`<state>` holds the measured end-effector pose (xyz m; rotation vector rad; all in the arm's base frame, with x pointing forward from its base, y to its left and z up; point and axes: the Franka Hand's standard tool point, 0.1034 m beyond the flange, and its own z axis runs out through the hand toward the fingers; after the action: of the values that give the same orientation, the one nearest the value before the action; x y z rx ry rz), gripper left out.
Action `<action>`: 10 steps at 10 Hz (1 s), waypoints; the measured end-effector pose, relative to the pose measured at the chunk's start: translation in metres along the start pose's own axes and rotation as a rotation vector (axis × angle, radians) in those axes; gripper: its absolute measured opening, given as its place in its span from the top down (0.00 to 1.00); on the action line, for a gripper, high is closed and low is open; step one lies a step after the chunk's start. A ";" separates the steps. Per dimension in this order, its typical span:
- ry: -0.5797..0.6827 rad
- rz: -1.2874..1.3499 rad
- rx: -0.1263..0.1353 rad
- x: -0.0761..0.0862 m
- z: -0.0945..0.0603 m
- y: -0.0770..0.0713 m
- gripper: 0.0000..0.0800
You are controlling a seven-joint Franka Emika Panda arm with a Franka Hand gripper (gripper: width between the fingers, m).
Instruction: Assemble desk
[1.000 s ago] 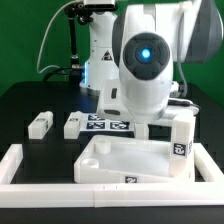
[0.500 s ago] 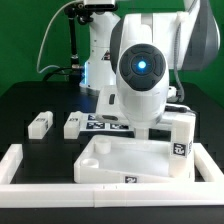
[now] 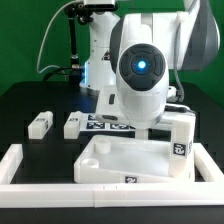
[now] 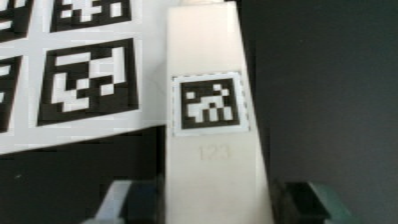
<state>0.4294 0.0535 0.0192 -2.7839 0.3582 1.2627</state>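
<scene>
Desk leg block (image 4: 210, 110), white with one tag, lies unmoved since before; gripper (image 4: 215, 205) fingers flank it, but I cannot tell if they clamp.

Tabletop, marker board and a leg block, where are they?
tabletop (image 3: 140, 160): exterior view, its flat middle.
marker board (image 3: 105, 126): exterior view, a printed tag.
leg block (image 4: 210, 102): wrist view, its marker tag.

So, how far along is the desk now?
Done: perhaps the upright leg at a corner of the tabletop; fixed or not, I cannot tell. Under way: the gripper flanks another leg beside the marker board; clamped or not, I cannot tell. Left: two loose legs.
</scene>
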 end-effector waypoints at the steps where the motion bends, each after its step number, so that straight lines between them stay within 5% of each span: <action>1: 0.000 0.000 0.000 0.000 0.000 0.000 0.64; 5: -0.010 0.002 0.001 -0.003 -0.003 0.000 0.64; 7: -0.003 -0.001 0.031 -0.024 -0.064 0.002 0.64; 9: 0.039 0.008 0.056 -0.031 -0.106 0.023 0.64; 10: 0.044 -0.050 0.023 -0.026 -0.111 0.043 0.64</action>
<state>0.4843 -0.0003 0.1132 -2.7862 0.3022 1.1811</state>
